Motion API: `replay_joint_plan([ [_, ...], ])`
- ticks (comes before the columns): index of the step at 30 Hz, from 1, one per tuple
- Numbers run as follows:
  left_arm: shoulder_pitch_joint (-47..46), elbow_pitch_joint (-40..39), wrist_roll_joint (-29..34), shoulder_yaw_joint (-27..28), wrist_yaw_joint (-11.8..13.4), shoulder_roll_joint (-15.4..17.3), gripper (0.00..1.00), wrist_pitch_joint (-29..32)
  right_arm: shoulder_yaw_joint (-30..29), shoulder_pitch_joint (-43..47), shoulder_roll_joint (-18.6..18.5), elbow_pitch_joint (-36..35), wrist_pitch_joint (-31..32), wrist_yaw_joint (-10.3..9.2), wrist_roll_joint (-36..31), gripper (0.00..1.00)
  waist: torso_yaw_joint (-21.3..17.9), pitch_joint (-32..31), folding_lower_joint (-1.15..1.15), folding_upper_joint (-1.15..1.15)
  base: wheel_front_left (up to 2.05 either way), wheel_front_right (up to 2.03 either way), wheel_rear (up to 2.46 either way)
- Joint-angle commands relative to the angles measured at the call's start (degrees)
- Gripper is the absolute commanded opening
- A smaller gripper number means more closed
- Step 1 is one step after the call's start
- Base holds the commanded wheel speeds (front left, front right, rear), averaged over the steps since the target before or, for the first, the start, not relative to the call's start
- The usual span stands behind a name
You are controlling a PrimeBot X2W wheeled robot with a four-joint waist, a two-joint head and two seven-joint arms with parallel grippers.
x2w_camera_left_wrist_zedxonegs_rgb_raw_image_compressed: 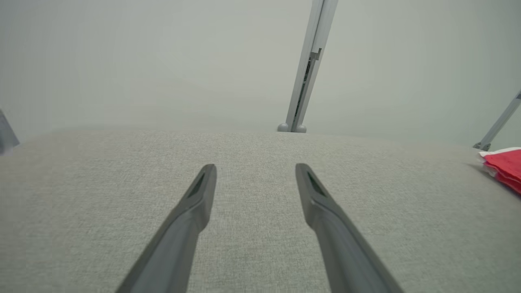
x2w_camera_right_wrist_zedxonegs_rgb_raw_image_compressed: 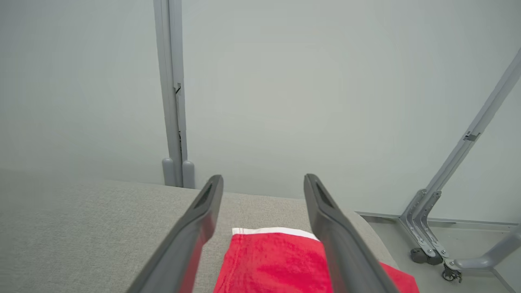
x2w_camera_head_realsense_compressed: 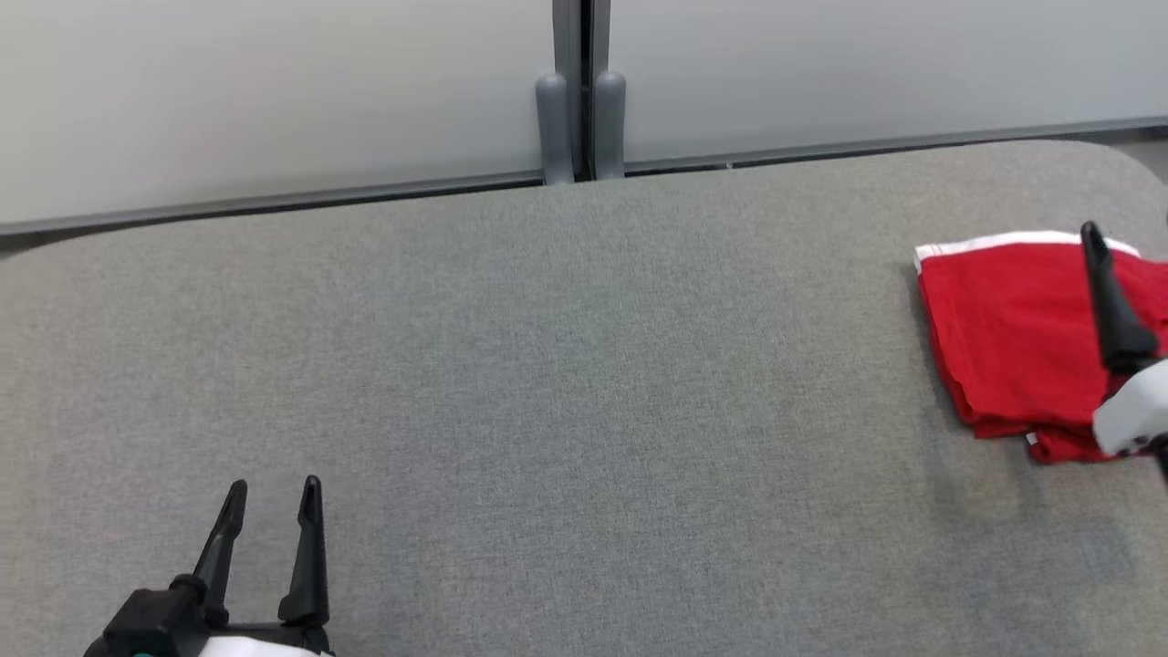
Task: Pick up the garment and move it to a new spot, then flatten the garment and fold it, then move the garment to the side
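Observation:
The garment (x2w_camera_head_realsense_compressed: 1013, 338) is red with a white band along its far edge. It lies folded flat at the far right of the grey table (x2w_camera_head_realsense_compressed: 566, 365). My right gripper (x2w_camera_right_wrist_zedxonegs_rgb_raw_image_compressed: 262, 179) hovers well above it, open, with nothing between the fingers. One dark finger (x2w_camera_head_realsense_compressed: 1109, 301) of it crosses the cloth in the head view. The right wrist view has the garment (x2w_camera_right_wrist_zedxonegs_rgb_raw_image_compressed: 272, 264) below and between the fingers. My left gripper (x2w_camera_head_realsense_compressed: 276, 484) stands open and empty at the table's near left, far from the cloth. In the left wrist view the left gripper (x2w_camera_left_wrist_zedxonegs_rgb_raw_image_compressed: 255, 167) points over bare fabric, and the garment (x2w_camera_left_wrist_zedxonegs_rgb_raw_image_compressed: 506, 167) sits at the right edge.
A pale partition wall with a grey post (x2w_camera_head_realsense_compressed: 579, 109) runs along the table's far edge. The table's rounded right corner (x2w_camera_right_wrist_zedxonegs_rgb_raw_image_compressed: 366, 228) ends just past the garment. Beyond it, grey frame legs on castors (x2w_camera_right_wrist_zedxonegs_rgb_raw_image_compressed: 431, 248) stand on the floor.

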Motion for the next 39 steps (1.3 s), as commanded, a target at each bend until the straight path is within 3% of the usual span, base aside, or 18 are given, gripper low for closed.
replay_joint_plan([
  [1, 1.33, 0.2, 0.93, 0.94, 0.67, 0.1, 1.0, 0.01, -0.22, 3.15, 2.12, -0.49, -3.7, -0.02, -1.47, 1.0, 1.32, -4.44, 0.0, 0.0, 0.0, 0.0, 0.0],
  [5, 4.02, 0.54, 2.04, 2.53, 2.26, -0.03, 1.0, 0.01, -1.25, 9.41, 8.48, 0.22, -11.35, -0.02, -4.09, 1.0, 2.47, -8.15, 0.0, 0.0, 0.0, 0.0, 0.0],
  [7, 5.29, 0.72, 1.7, 3.25, 2.56, -0.1, 1.0, 0.02, -1.72, 13.72, 13.46, 2.04, -16.46, -0.02, -5.85, 1.0, 3.2, -9.22, 0.0, 0.0, 0.0, 0.0, 0.0],
  [12, 6.23, 1.66, 1.87, 3.97, 2.7, -0.14, 1.0, 0.02, 0.49, 19.2, 17.06, 5.42, -20.59, -0.02, -8.03, 1.0, 4.67, -10.2, 0.0, 0.0, 0.0, 0.0, 0.0],
  [23, 6.51, 2.59, -0.13, 2.87, 1.92, -0.13, 1.0, 0.02, 0.52, 25.04, 19.13, 2.8, -20.87, -0.02, -10.88, 1.0, 6.42, -10.92, 0.0, 0.0, 0.0, 0.0, 0.0],
  [39, 5.71, 3.5, -1.57, 1.2, 0.69, -0.14, 1.0, 0.01, 2.1, 25.84, 19.18, 2.13, -20.89, -0.02, -7.95, 1.0, 5.54, -10.58, 0.0, 0.0, 0.0, 0.0, 0.0],
])
